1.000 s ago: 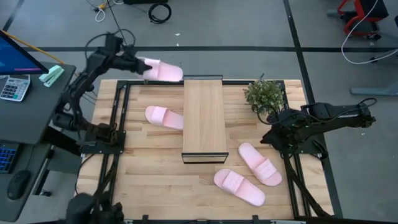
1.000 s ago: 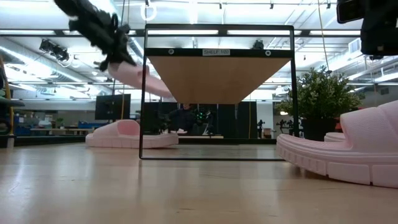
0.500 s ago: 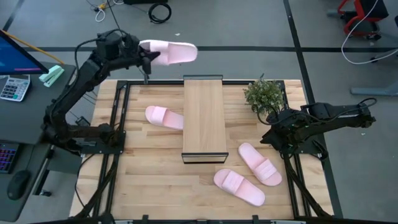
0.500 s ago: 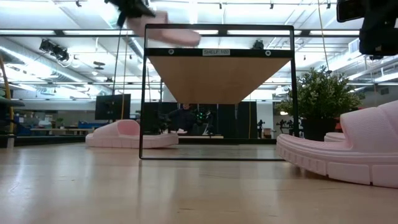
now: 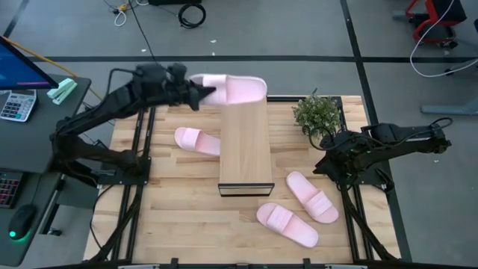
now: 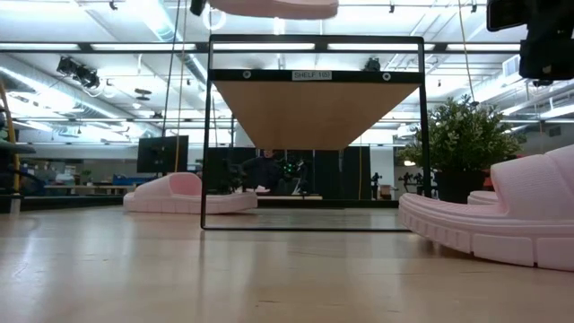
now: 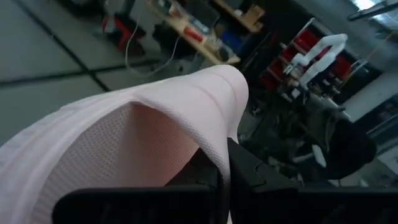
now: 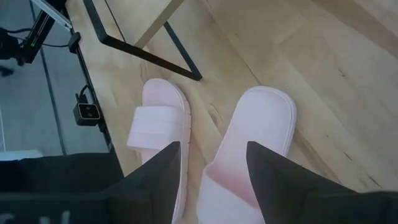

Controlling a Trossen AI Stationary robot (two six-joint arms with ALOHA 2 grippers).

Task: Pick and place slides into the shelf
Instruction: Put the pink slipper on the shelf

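Carrying one slide (image 5: 237, 88), the left gripper (image 5: 200, 94) is clamped on the sandal's edge, its fingers pressed tight on the foam. Over the last second the arm has swung this slide from beyond the table's 11 o'clock corner, upward and across, so that it now hangs above the 12 o'clock end of the shelf (image 5: 245, 149). In the low view the slide (image 6: 273, 7) sits above the shelf's top frame (image 6: 314, 40), clear of it and not touching.

Consequence for the task: transport is nearly complete; judged from this position, lowering and release onto the panel remain.

The shelf panel carries no slides yet. Three slides rest on the tabletop (image 5: 179, 209):
- one (image 5: 197, 140) just beside the shelf's 9 o'clock side;
- two (image 5: 312, 196) (image 5: 287, 224) toward 5 o'clock of the shelf, near each other.

The right gripper (image 5: 323, 166) waits at the table's 3 o'clock edge, fingers (image 8: 160, 171) partly open and holding nothing, above the two slides there. A potted plant (image 5: 317, 113) stands at the shelf's 2 o'clock.
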